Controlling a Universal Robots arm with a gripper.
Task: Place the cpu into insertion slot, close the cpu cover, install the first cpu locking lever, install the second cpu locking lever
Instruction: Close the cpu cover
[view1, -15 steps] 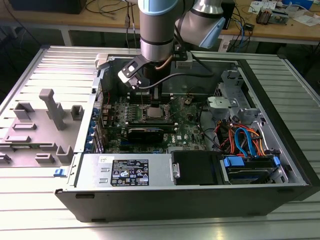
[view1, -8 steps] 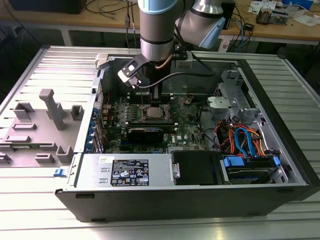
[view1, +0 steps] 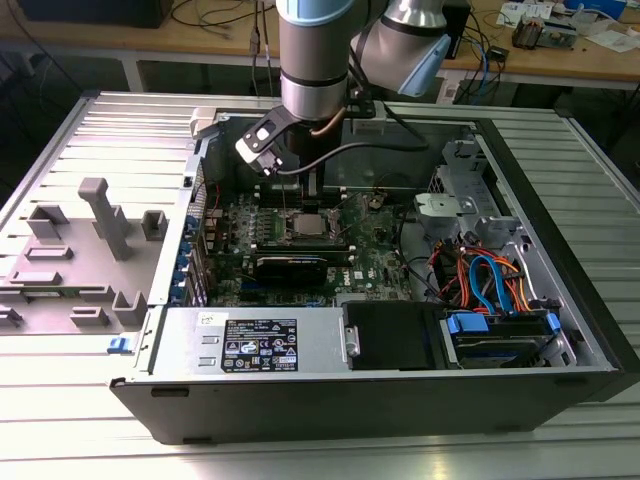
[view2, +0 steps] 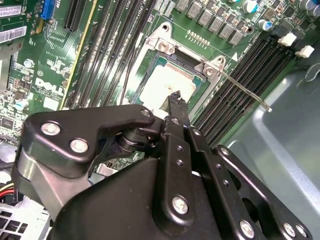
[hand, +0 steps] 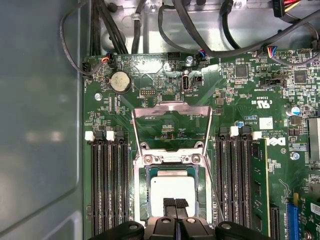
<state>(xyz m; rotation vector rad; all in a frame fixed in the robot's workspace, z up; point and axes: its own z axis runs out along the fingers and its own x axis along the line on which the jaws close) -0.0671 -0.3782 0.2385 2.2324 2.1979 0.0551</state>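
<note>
The cpu (hand: 172, 190), a silvery square chip, lies flat in the insertion slot (hand: 141, 200) on the green motherboard; it also shows in the second wrist view (view2: 162, 82) and the exterior view (view1: 307, 226). The cpu cover (hand: 170, 107) is swung open behind the slot, and the board shows through its window. My gripper (hand: 175, 204) hangs just over the cpu's near edge, its two black fingers shut together on nothing. A thin locking lever (view2: 247, 91) sticks out free beside the slot, and another wire lever (hand: 135, 145) runs along the opposite side.
Black memory slots (hand: 107, 185) flank the socket on both sides. Cables (hand: 165, 20) bundle at the case wall beyond the board. In the exterior view the open computer case (view1: 520, 390) holds a power supply (view1: 250, 345) and drive cables (view1: 490, 285); grey fixtures (view1: 100, 215) stand at the exterior view's left.
</note>
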